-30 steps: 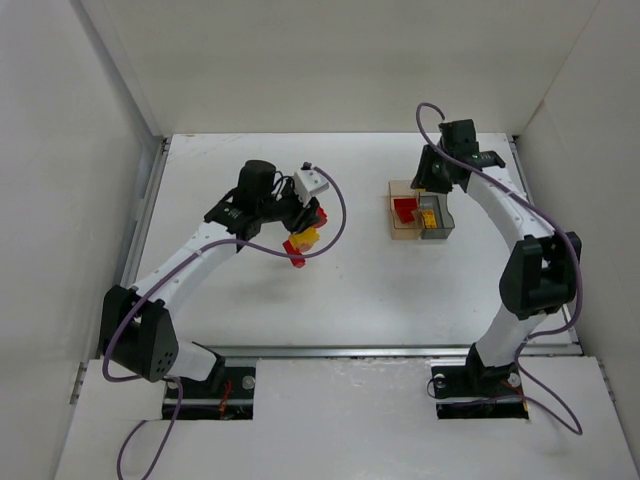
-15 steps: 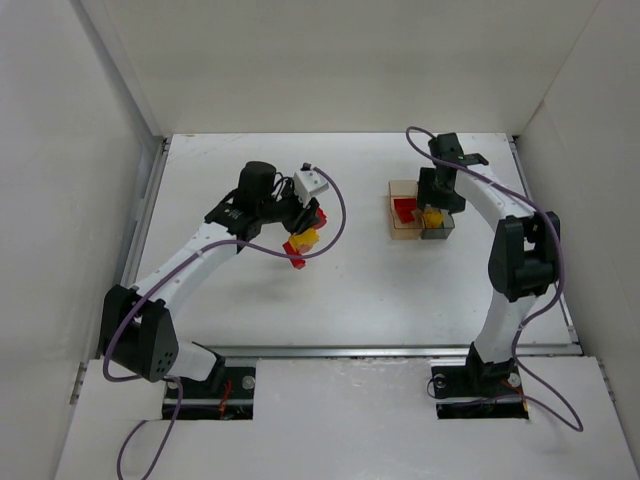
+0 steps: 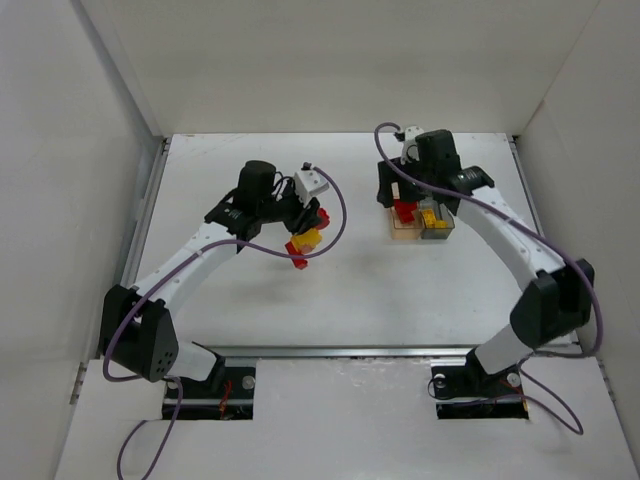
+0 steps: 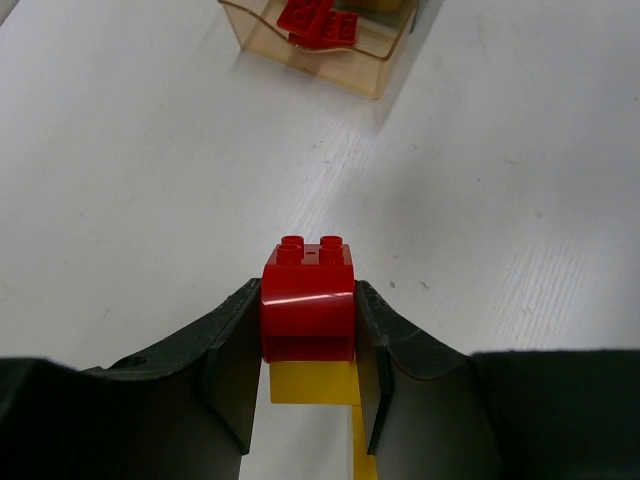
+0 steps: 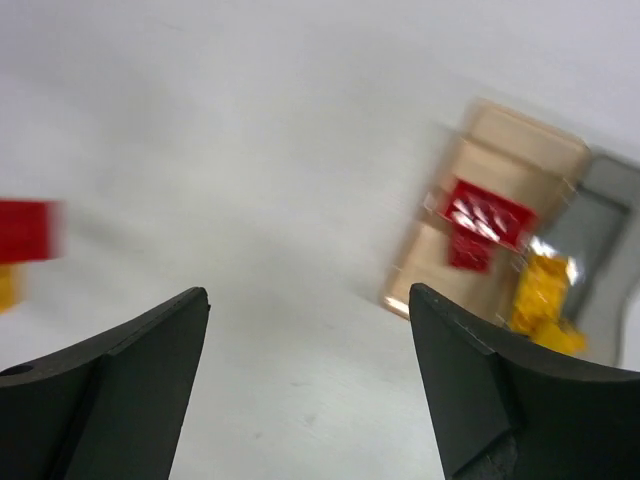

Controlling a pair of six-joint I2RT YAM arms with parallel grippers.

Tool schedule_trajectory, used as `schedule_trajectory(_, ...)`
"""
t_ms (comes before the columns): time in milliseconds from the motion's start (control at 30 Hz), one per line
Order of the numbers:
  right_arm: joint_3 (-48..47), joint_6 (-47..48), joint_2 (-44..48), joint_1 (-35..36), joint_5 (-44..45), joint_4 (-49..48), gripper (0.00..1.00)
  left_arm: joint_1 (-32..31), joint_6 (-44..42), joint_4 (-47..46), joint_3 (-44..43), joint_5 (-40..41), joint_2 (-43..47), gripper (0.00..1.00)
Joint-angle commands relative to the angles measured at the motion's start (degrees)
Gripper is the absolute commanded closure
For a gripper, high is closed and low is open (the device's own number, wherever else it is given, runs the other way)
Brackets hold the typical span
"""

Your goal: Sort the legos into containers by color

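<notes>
Near the middle of the white table, the left tool is clamped on a red lego with a yellow lego stuck to it. Off to the right, the right tool hangs with its fingers spread wide and nothing between them, close to the far side of the joined containers. Its own view is blurred, but red legos lie in the amber bin and yellow legos in the grey bin beside it.
</notes>
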State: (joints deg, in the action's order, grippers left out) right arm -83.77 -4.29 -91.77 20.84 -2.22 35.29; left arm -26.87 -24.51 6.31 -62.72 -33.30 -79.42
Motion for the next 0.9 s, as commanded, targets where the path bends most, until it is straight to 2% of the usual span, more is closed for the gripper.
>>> schedule_trajectory(0,5.0,8.0,8.3,1.7,-20.1,-13.1,0.14,0.7,-0.4,-2.3,-4.2,-7.3,0.9,1.00)
schedule_trajectory(67,6.7,8.8,11.5,1.7,-28.7,-18.4,0.14,1.4,-1.6,-1.7,-5.4,-13.5,0.9,1.00)
schedule_trajectory(167,6.5,8.8,11.6,2.9,-34.0,-20.1,0.14,3.5,-0.6,-2.7,-7.9,-19.9,-0.4,1.00)
schedule_trajectory(267,4.4,10.1,9.9,4.3,-37.2,-19.5,0.15,3.5,1.2,-3.8,-10.7,-21.8,-1.0,1.00)
schedule_trajectory(500,2.6,12.1,8.1,8.1,-39.6,-21.8,0.18,3.5,1.8,-3.2,-13.5,-27.3,-1.0,1.00)
schedule_trajectory(600,1.9,12.1,8.1,10.1,-38.4,-21.8,0.22,3.5,3.3,-3.2,-13.5,-28.6,-1.0,1.00)
schedule_trajectory(667,1.4,12.1,7.4,10.1,-37.9,-21.8,0.28,3.5,3.3,-3.2,-13.5,-28.6,-1.0,1.00)
schedule_trajectory(867,0.2,12.1,6.2,11.2,-37.9,-21.8,0.28,3.5,4.6,-3.8,-13.5,-31.1,0.0,1.00)
